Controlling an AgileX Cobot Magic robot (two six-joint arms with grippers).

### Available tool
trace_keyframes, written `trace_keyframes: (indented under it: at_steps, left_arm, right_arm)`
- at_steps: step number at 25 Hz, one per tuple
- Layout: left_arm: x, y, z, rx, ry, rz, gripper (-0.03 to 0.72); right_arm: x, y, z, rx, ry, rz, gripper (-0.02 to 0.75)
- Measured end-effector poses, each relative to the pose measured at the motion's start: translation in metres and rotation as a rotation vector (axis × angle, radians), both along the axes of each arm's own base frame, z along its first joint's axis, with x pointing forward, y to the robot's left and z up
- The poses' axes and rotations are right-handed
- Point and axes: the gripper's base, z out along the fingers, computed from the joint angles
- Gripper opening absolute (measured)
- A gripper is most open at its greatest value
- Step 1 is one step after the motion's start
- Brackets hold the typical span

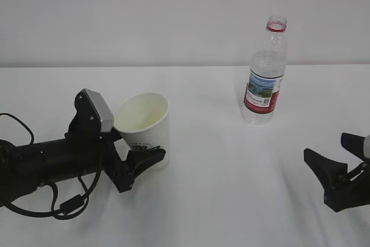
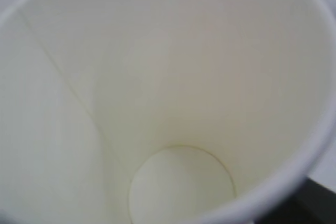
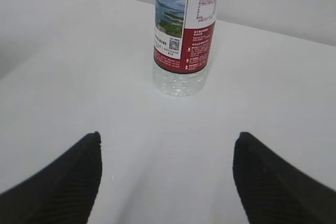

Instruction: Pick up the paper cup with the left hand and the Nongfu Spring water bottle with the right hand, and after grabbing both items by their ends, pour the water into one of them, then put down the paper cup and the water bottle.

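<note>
White paper, dimpled on the outside and cream within, makes up the paper cup (image 1: 144, 126), which is seen at the lower left of the exterior view, standing on the white worktop (image 1: 219, 201) with its mouth tipped slightly toward the camera. The left tool (image 1: 136, 163) is set around the cup's lower part, one black finger (image 1: 145, 158) visible against the wall near the base; the cup is most likely gripped, since the jaws have closed and been stopped by it, though no lift is seen. In the left wrist view the cup's empty interior (image 2: 173, 129) fills the frame, its long axis running away from the lens down to the round bottom. For this step to be done well, the fingers would best be closed evenly on the lower wall, gently enough that the thin paper is not crushed, and the cup kept mouth-up as it is raised. The Nongfu Spring water bottle (image 1: 266, 76) stands upright at the upper right, capless, its long axis vertical and neck pointing up, well apart from the cup. The right tool (image 1: 338, 169) is held wide open and empty at the lower right edge, its two fingers (image 3: 58, 187) spread either side of the bottle (image 3: 184, 35) ahead of it, not touching.
</note>
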Motion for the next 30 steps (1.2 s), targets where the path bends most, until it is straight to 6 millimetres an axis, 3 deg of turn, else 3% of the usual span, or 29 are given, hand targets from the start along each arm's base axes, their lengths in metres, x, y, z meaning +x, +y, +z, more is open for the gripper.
trace_keyframes:
  at_steps: [11,21,30]
  left_arm:
    - [-0.025,0.009,0.014,0.036,0.085,-0.009,0.573]
    - [-0.038,0.014,0.062,0.090,0.023,-0.036,0.573]
    - [-0.051,0.015,0.091,0.074,0.001,-0.086,0.573]
  right_arm:
    - [0.000,0.000,0.000,0.001,0.000,-0.006,0.587]
    - [0.004,0.002,0.002,-0.001,-0.015,0.018,0.588]
    - [0.031,0.008,0.012,-0.027,-0.065,0.079,0.587]
